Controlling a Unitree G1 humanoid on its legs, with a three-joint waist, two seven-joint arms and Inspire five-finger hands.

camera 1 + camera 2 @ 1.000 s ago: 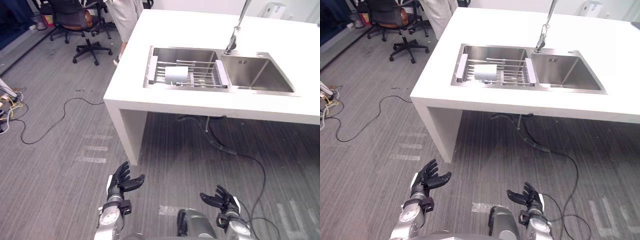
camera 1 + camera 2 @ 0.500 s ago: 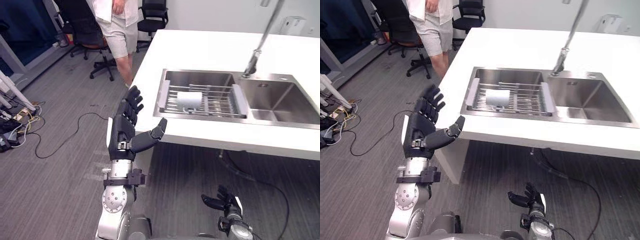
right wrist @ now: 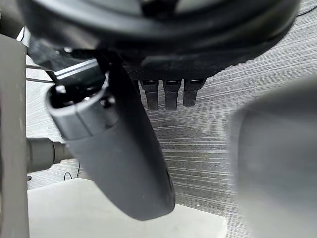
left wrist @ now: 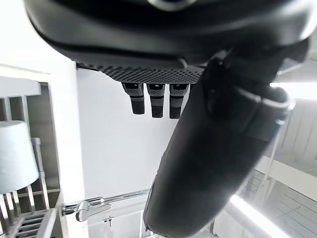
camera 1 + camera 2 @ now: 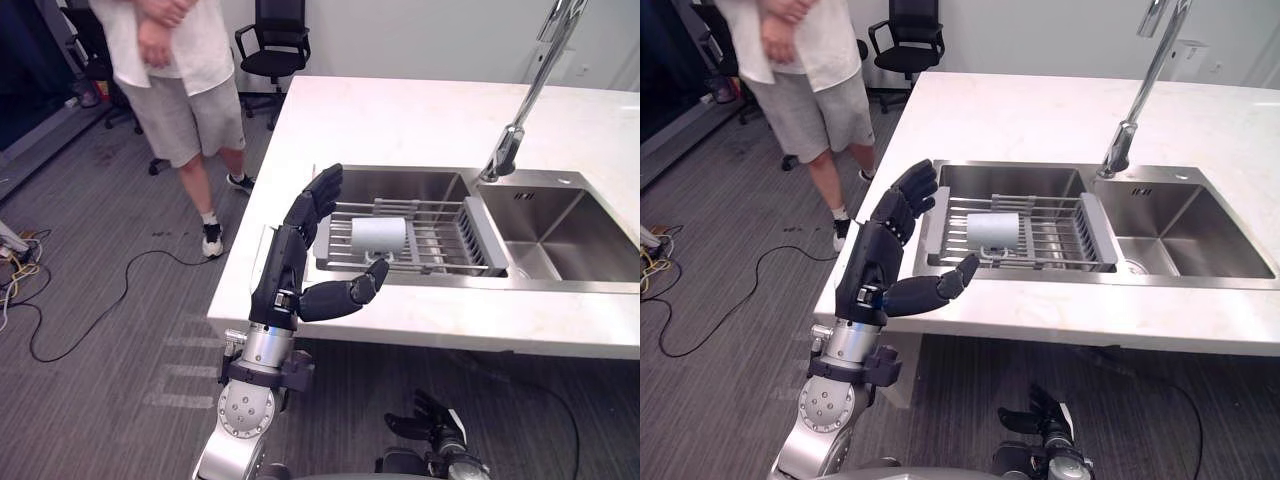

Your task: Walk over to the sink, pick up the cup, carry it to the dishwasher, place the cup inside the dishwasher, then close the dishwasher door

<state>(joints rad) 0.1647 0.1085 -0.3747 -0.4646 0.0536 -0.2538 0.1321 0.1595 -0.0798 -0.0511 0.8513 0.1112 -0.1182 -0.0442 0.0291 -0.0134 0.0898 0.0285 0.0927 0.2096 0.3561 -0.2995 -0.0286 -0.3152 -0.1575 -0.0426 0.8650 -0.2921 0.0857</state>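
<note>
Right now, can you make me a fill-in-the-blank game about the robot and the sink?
1. The cup lies on its ____ on the rack.
2. The left hand is open and holds ____.
3. The sink has ____ basins.
4. The right hand hangs low, above the ____.

Missing words: side; nothing; two; floor.
</note>
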